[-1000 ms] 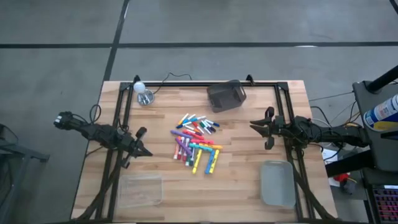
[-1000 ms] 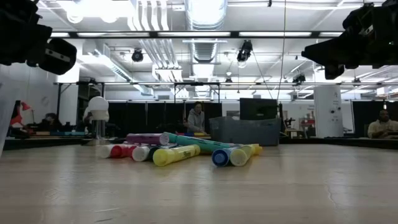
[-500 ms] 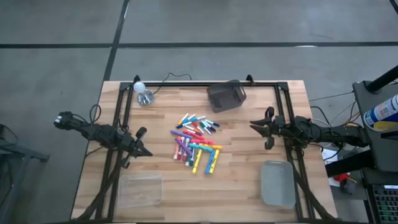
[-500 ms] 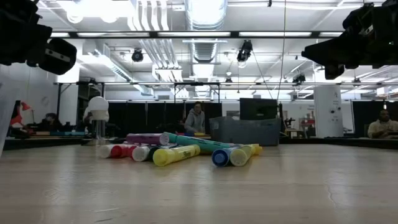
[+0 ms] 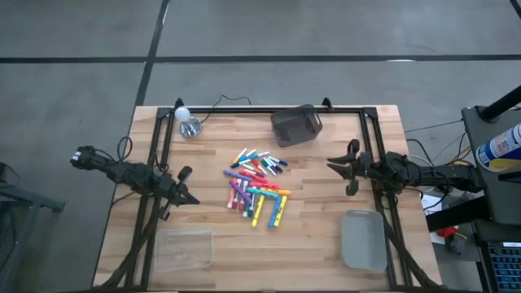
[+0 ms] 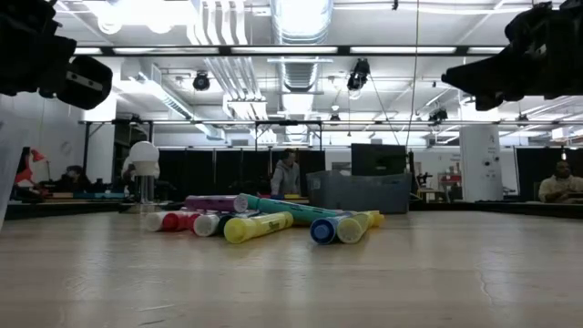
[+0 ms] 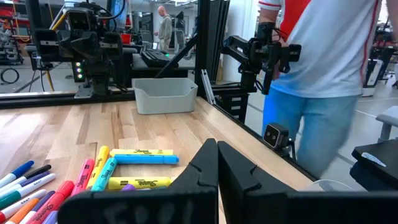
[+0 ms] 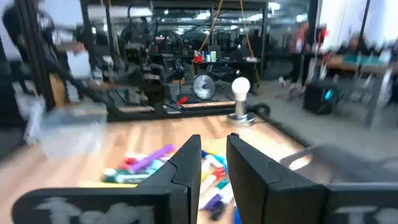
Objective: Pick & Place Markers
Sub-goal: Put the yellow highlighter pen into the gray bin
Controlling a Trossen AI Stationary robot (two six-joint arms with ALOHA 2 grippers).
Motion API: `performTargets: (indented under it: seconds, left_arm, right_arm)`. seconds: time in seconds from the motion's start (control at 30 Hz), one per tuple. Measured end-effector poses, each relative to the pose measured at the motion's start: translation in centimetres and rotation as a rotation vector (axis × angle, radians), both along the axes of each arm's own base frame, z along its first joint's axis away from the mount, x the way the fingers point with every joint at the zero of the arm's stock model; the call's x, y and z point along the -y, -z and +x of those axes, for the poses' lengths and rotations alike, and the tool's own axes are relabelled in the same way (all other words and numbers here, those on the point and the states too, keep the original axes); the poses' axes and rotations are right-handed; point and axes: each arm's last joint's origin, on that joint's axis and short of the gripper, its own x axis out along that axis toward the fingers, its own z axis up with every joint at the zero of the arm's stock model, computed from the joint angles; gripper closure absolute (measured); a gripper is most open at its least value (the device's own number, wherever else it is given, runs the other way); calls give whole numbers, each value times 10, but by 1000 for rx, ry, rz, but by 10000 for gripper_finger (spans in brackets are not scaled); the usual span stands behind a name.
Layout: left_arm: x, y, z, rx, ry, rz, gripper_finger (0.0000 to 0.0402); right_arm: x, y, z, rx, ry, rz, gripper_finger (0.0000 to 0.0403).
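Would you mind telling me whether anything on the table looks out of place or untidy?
The markers lie crisscrossed in a loose heap mid-table, none in either clear tray. Nothing looks spilled or damaged.

markers (image 5: 256, 185) too small to count, person (image 7: 323, 87) cut off above chest

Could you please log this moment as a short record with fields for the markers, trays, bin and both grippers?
markers: loose pile at table centre, none held
left tray: clear, near left corner, no markers in it
right tray: near right corner, no markers in it
bin: dark, far edge
left gripper: shut, empty, left of pile
right gripper: slightly open, empty, right of pile
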Motion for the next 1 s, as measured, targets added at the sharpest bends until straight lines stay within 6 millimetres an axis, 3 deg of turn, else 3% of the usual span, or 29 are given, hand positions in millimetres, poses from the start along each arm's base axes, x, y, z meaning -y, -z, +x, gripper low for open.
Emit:
performTargets:
  seconds: [0.13, 0.3, 0.7, 0.87, 1.0]
  left_arm:
    - [0, 0, 0, 0, 0, 0, 401]
    - [0, 0, 0, 0, 0, 0, 401]
    - [-4, -3, 1, 39, -128, 11, 401]
    - [-7, -37, -3, 357, -192, -154, 401]
    - [-15, -66, -17, 653, -284, -345, 401]
  right_arm:
    - [0, 0, 0, -26, 12, -159, 335]
    - [0, 0, 0, -26, 13, -172, 335]
    - [0, -22, -4, 388, -180, 998, 335]
    - [6, -36, -12, 671, -132, 1187, 335]
    - [9, -36, -13, 728, -12, 1132, 335]
